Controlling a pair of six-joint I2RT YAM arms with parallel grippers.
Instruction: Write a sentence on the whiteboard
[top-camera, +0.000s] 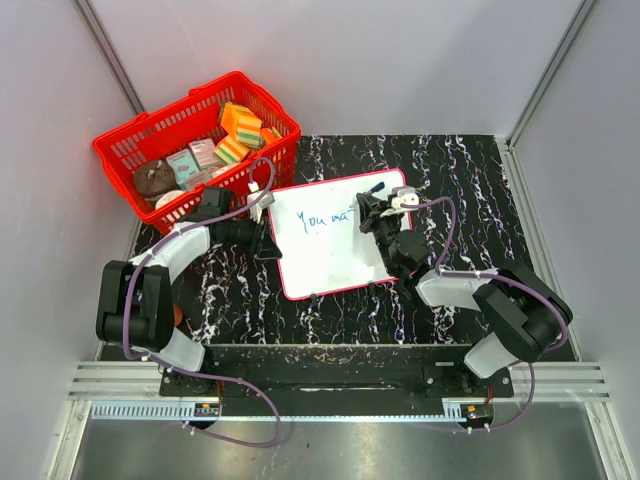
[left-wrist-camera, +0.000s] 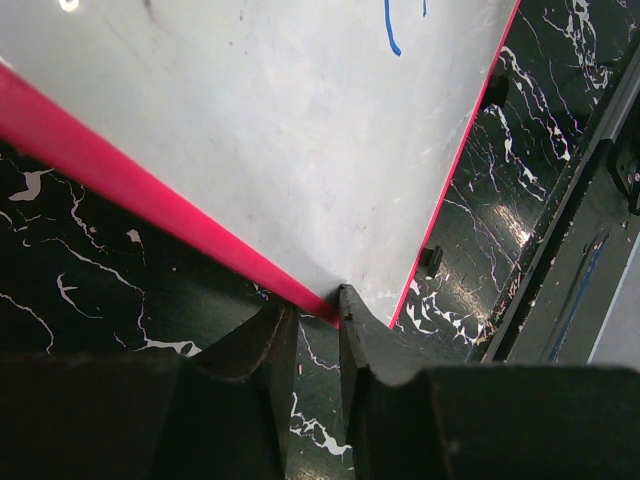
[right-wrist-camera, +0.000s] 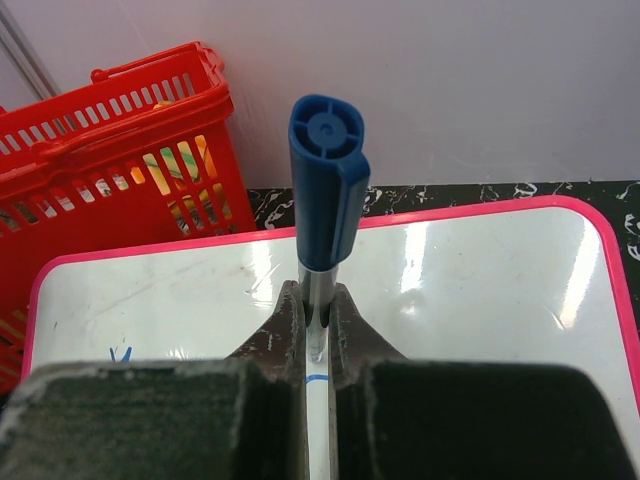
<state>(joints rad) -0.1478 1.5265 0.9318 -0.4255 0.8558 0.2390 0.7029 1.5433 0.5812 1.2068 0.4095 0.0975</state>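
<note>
Two arms at work over a red-framed board (top-camera: 335, 255) that lies on a black marbled table (top-camera: 470, 190). The board's far left corner sits just beside a red basket (top-camera: 200, 140) of sponges and small boxes.

The right gripper (right-wrist-camera: 317, 322) is clamped tight on the grey barrel of a marker (right-wrist-camera: 322, 230). The marker stands upright between the fingers, with its blue cap (right-wrist-camera: 327, 150) on the upper end. Its tip is hidden below the fingers, over the right half of the board.

The left gripper (left-wrist-camera: 318, 325) is drawn narrow on the board's left edge. One finger sits on each side of the frame (left-wrist-camera: 120, 175), pinching it close to the near corner.

The sentence (top-camera: 320, 218) is unfinished. Thin blue letters reading "You ma" run from the left across the far half of the board. The last stroke meets the right gripper, and nothing past it can be made out.

The right wrist camera shows a short blue stroke on the white surface just under the fingers and another small blue mark off to the left. The left wrist camera catches one curved blue stroke near the top of its view.

Two small black feet (top-camera: 315, 297) stick out from the board's near edge, resting on the table. The rest of the white surface is bare apart from faint smudges and glare from the overhead light.
</note>
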